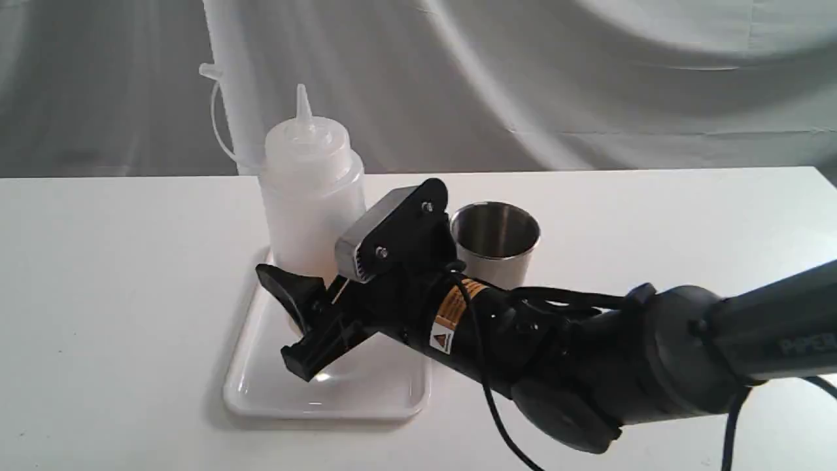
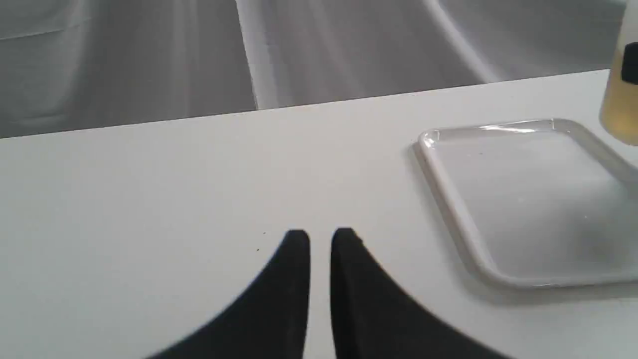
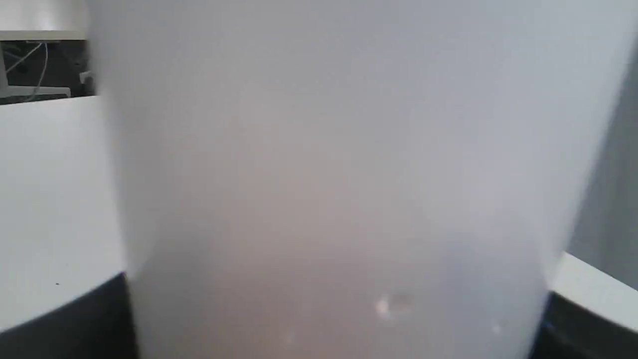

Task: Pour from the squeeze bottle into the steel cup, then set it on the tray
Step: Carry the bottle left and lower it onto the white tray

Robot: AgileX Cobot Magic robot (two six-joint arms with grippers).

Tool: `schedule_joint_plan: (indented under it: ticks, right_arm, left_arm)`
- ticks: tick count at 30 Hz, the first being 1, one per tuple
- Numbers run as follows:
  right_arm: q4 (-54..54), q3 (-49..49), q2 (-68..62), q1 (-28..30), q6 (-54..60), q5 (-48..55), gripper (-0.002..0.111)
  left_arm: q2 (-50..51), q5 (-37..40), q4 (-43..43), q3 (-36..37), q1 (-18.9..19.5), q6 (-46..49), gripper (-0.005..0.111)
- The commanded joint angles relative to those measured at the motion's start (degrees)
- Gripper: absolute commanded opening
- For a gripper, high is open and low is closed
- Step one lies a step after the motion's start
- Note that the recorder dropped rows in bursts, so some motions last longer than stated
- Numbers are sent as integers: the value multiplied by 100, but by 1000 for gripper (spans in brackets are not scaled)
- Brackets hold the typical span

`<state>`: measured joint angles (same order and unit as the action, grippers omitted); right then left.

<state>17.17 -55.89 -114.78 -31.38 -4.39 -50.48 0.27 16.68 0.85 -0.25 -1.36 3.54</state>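
Squeeze bottle upright in the air above the tray, right claw clamped round its lower half; left claw nearly closed, empty, over the bench.

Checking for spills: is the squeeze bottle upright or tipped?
Upright: the squeeze bottle has vertical sides, and its nozzle points straight up.

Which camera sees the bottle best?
The exterior view: it shows the bottle nearly whole, nozzle and body. The left wrist view catches only an amber sliver; the right wrist view, just a close blur.
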Motion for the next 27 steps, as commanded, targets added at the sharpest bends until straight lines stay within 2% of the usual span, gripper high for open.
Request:
schedule_joint_plan:
  ticks: [1,11,27]
  right_arm:
    - [41,-233,-125,-5,52,-170,0]
    - [7,-690,-664,-5,162,-166,0]
    - [-579,-690,-1264,-5,439,-448,0]
  left_arm:
    - [-27,-41,15,25,-29,-5,8]
    - [-27,-41,15,25,-29,-5,8]
    - [-27,-41,15,25,-29,-5,8]
